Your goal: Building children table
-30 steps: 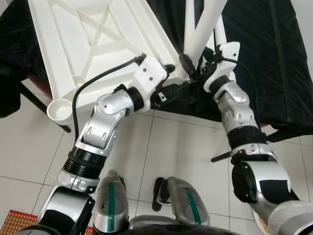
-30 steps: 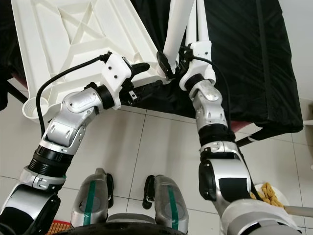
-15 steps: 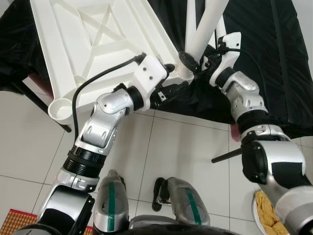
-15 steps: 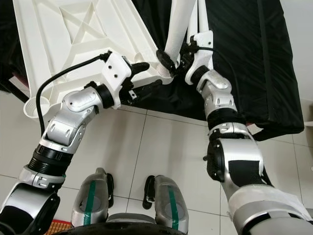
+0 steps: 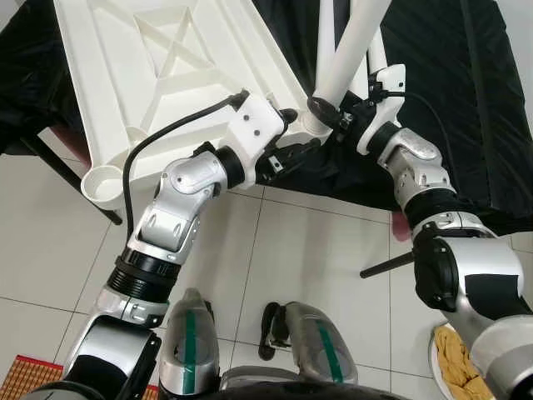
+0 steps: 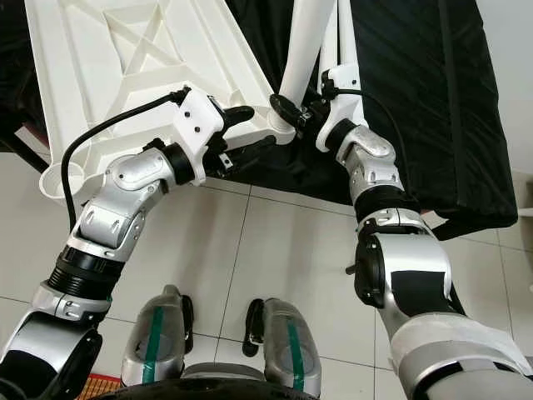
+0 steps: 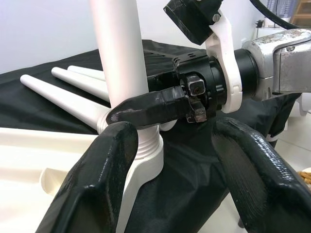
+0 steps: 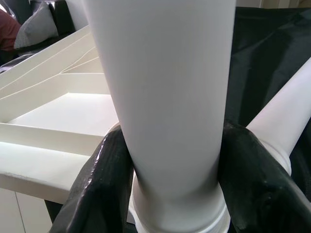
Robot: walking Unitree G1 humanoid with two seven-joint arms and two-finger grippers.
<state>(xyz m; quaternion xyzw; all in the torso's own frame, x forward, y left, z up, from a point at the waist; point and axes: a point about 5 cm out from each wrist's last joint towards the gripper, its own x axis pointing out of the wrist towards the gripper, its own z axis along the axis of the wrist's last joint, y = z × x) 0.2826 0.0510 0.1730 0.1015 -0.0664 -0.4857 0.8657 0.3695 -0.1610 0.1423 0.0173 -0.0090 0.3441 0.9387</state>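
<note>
Upper centre: right gripper (image 6: 287, 114) pinching white leg (image 6: 301, 50) near its socket; left gripper (image 5: 291, 150) spread beside. Light, stiff, smooth plastic, likely slippery; best gripped low.

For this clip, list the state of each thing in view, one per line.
White plastic tabletop: upside down, ribbed underside showing, resting on the black cloth-covered surface.
White plastic table leg: upright in the tabletop's corner socket.
Spare white legs: lying on the cloth.
Right gripper: shut on the leg's base.
Left gripper: open, at the tabletop's corner.
</note>
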